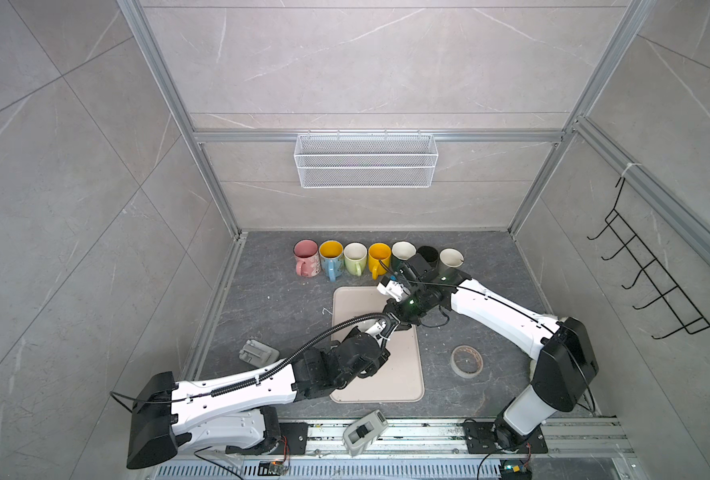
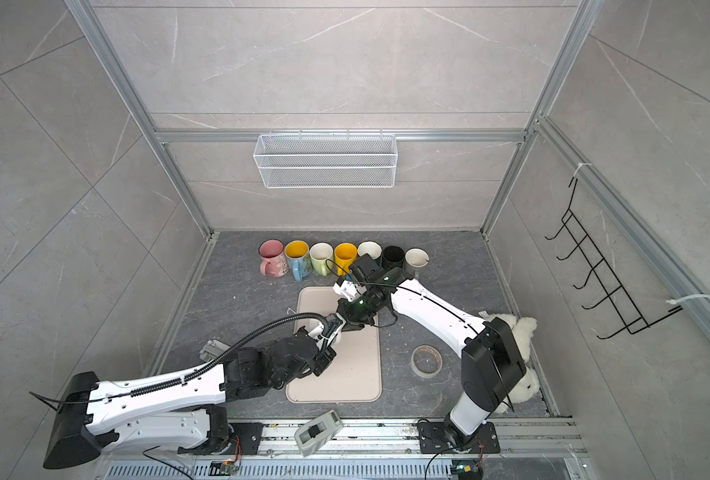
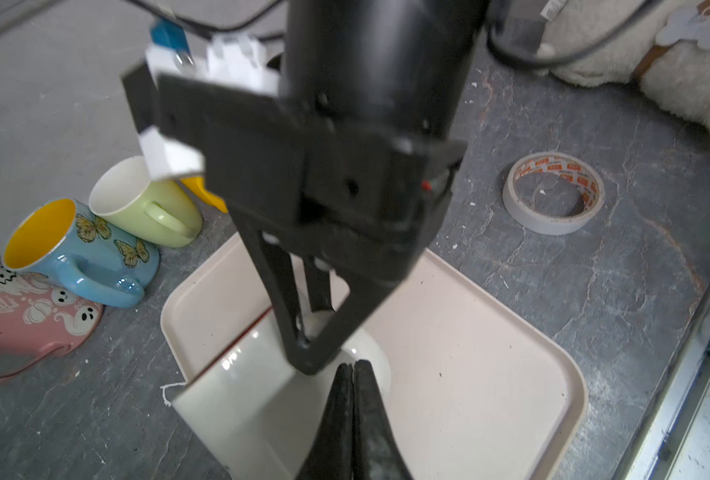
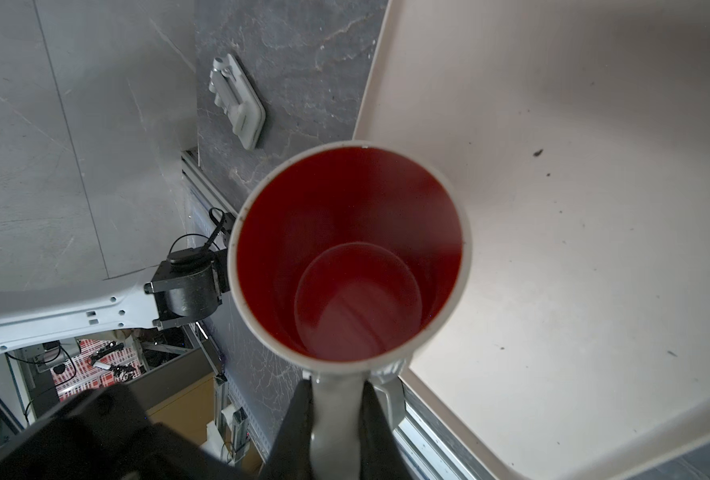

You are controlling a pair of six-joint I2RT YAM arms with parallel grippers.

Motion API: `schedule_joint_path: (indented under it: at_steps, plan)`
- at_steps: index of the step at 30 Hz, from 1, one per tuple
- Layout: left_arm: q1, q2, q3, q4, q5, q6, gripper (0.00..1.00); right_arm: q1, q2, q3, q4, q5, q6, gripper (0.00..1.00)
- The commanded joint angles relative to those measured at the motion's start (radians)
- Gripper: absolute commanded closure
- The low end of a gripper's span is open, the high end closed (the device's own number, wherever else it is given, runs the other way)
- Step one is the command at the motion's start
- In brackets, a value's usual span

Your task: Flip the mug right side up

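Observation:
The mug (image 3: pixel 257 395) is white outside and red inside (image 4: pixel 353 257). It lies tilted on its side over the beige tray (image 3: pixel 469 353), and in both top views the arms hide most of it. In the right wrist view my right gripper (image 4: pixel 336 395) is shut on the mug's handle, with the mug's mouth facing that camera. In the left wrist view my left gripper (image 3: pixel 353 368) is shut with nothing between its fingers. Its tips sit at the mug's side by the rounded handle, and I cannot tell whether they touch it. Both grippers meet over the tray's far part (image 1: pixel 401 324).
Several upright mugs (image 1: pixel 355 257) stand in a row behind the tray (image 1: pixel 403 374). A tape roll (image 1: pixel 466 360) lies to the right, a grey clip (image 1: pixel 257 352) to the left and a plush toy (image 2: pixel 515 332) by the right arm. A grey device (image 1: pixel 363 432) sits on the front rail.

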Motion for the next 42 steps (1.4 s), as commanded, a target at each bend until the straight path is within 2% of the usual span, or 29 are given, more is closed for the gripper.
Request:
schedule_joint_path:
  at_steps: [1,11,25,34,38,42]
  plan:
    - [-0.005,-0.027,0.035,0.054,-0.050,0.034,1.00,0.008,-0.019,0.006,-0.002,-0.045,0.000,1.00]
    - [-0.004,-0.064,0.028,0.019,-0.080,0.004,1.00,0.009,-0.039,-0.014,0.032,-0.010,0.022,1.00]
    - [-0.003,-0.252,-0.050,0.010,-0.172,-0.128,1.00,0.009,-0.089,-0.007,0.098,0.104,0.033,1.00]
    - [0.017,-0.351,-0.028,-0.105,-0.249,-0.299,1.00,0.023,-0.032,0.054,0.200,0.189,-0.006,1.00]
    - [0.059,-0.391,0.003,-0.197,-0.229,-0.390,1.00,0.032,0.008,0.106,0.245,0.226,-0.033,1.00]
    - [0.152,-0.410,0.020,-0.267,-0.124,-0.482,1.00,0.050,0.067,0.168,0.284,0.262,-0.063,1.00]
